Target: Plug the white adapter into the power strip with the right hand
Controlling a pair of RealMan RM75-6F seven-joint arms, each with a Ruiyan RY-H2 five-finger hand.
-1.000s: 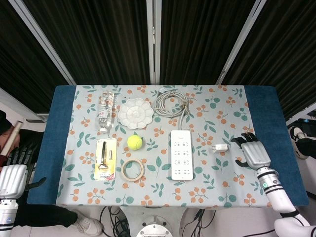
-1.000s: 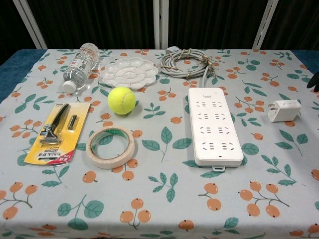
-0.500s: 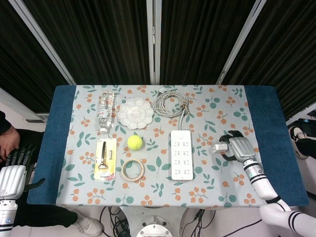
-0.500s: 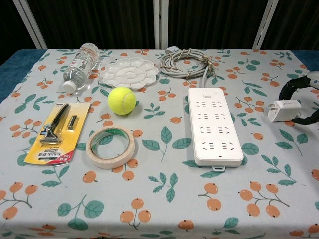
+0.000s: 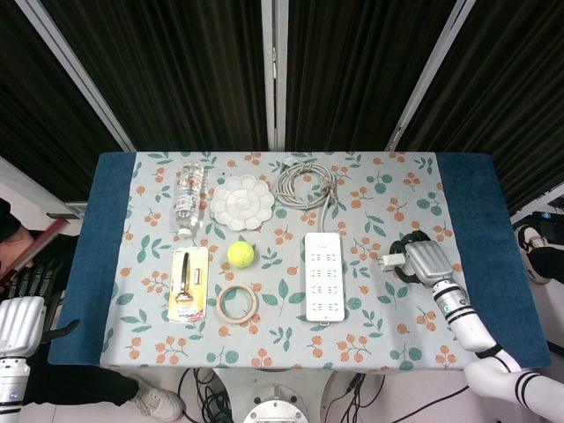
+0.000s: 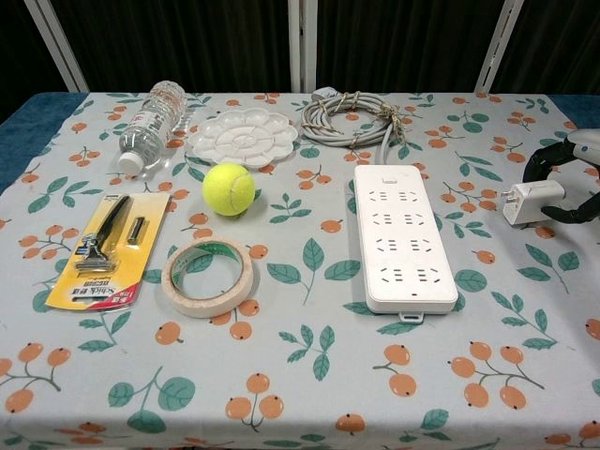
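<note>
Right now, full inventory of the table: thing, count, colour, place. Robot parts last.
power strip: 1, white, centre-right of table
cable: 1 coil, grey, far side, behind the strip
adapter: 1, white, right of the strip, in the right hand
tennis ball: 1, yellow-green, centre
tape roll: 1, beige, near the ball
razor pack: 1, yellow card, left of the tape
paint palette: 1, white, far side
water bottle: 1, clear, lying far left
tablecloth: 1, leaf print
right hand: holds the adapter
left hand: off the table's left edge

The yellow razor card carries small print along its bottom edge; too blurred to read.
</note>
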